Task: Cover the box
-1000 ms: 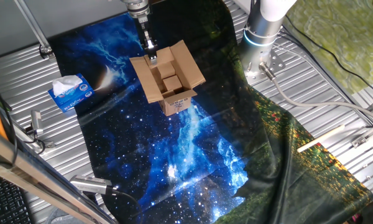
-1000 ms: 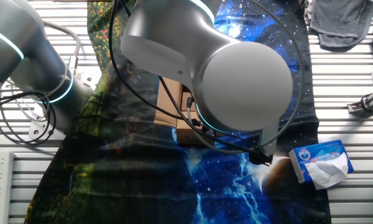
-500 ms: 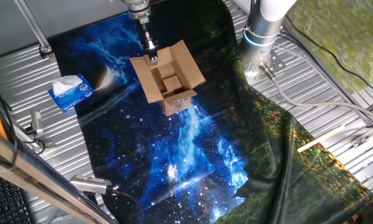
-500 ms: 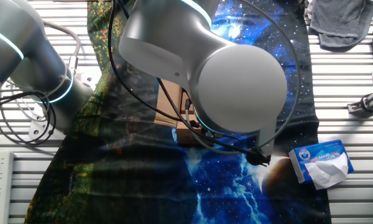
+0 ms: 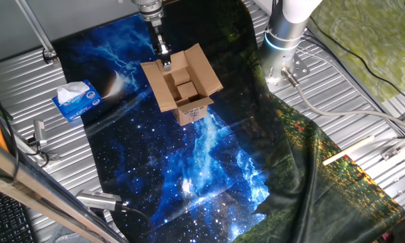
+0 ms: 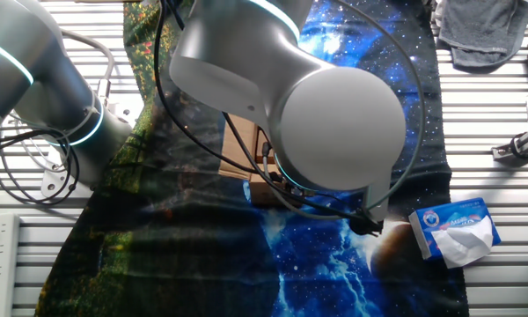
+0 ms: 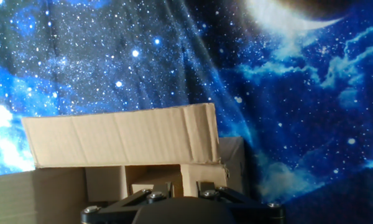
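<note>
Nothing much moved since prior frames; arm barely shifted. Box [image 5: 184,88] sits mid-cloth, flaps open, fingers [image 5: 166,62] at its 11 o'clock flap, grip state can't tell. Risk: pushing flap shoves light box instead of folding.

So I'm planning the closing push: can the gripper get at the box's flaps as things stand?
Probably yes: the gripper hangs right at the open box's rear flap, with nothing between them.
</note>
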{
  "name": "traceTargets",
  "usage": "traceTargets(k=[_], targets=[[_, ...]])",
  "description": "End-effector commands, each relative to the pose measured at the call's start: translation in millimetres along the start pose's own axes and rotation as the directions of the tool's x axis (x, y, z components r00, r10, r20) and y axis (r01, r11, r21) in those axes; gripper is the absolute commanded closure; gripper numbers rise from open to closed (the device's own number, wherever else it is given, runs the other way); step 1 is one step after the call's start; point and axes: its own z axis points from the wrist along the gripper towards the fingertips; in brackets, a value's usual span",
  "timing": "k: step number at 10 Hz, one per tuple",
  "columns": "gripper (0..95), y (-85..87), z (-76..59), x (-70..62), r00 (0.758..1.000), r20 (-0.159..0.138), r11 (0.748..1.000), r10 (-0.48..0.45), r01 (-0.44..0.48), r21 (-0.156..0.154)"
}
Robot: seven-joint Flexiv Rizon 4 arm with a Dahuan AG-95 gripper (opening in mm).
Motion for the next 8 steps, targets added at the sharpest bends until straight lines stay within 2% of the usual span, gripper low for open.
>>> traceTargets(k=[1,5,8], targets=[[76.0,1.7,-3.3,1.2,1.000,0.000,1.000,-0.003,0.003,0.000],[76.0,9.1,-16.4,5.9,1.000,-0.004,1.000,-0.015,0.015,0.009],[76.0,10.5,-21.3,8.1,1.000,-0.005,0.999,-0.028,0.028,0.015]])
